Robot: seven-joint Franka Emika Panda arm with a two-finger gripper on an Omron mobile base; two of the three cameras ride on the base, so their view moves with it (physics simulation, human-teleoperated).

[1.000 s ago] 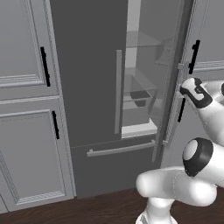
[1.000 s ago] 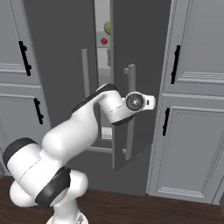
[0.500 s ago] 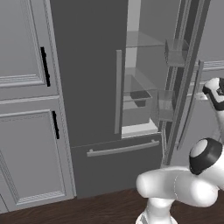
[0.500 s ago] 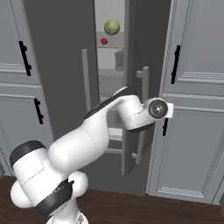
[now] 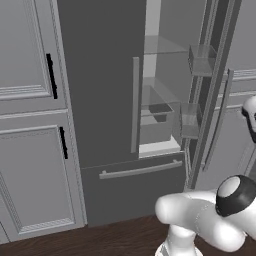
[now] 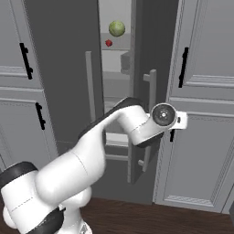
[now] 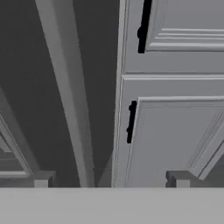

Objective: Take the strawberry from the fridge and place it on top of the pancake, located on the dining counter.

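The fridge (image 5: 100, 100) stands with its right door (image 6: 145, 91) swung partly out and its left door shut. On an upper glass shelf inside lies the strawberry (image 6: 109, 43), tiny and red, just below a pale green cabbage (image 6: 117, 28). My gripper (image 7: 109, 179) is open, its two tips wide apart with nothing gripped. The right door's long bar handle (image 7: 65, 87) runs ahead of it, a little left of centre. In the right base view my wrist (image 6: 163, 116) sits just right of that handle (image 6: 149, 119). The pancake and the dining counter are out of view.
Light grey panelled cabinets with black handles flank the fridge on the left (image 5: 30, 100) and right (image 6: 201, 91). Door bins (image 5: 202, 60) hang inside the open door. A drawer (image 5: 155, 125) sits inside, the freezer drawer handle (image 5: 140, 170) below. The floor is dark wood.
The right fridge door has swung further open. My gripper has gone from nearly shut on the handle to open, and the hand has moved right.
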